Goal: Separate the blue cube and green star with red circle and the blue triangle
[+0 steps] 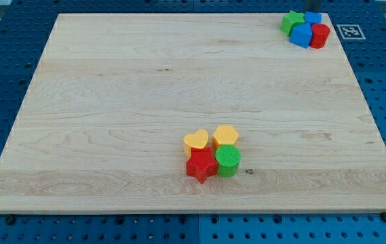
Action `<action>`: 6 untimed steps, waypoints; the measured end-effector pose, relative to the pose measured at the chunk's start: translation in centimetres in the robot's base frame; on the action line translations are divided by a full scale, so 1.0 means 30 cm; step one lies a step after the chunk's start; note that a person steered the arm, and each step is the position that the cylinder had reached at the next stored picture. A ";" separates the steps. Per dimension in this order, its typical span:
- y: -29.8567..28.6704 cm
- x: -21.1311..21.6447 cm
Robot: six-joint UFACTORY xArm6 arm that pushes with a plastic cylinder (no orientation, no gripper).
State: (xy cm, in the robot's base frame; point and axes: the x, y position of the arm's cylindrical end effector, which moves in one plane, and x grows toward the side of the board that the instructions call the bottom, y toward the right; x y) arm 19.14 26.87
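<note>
Four blocks, red star (201,165) among them, huddle mid-board (145,81); my tip is unseen

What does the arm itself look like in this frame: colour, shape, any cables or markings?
Very little of it shows. Only a short, plain dark piece of the straight rod comes in at the view's top edge, with my tip just behind the blue cube in the top-right cluster. No cables, markings or arm body are in the picture, and the piece is too small to make out its surface.
</note>
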 end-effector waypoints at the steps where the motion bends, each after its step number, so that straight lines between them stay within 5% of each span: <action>1: 0.105 0.007; 3: 0.157 0.101; 6: -0.051 0.126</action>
State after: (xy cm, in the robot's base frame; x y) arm 22.91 25.34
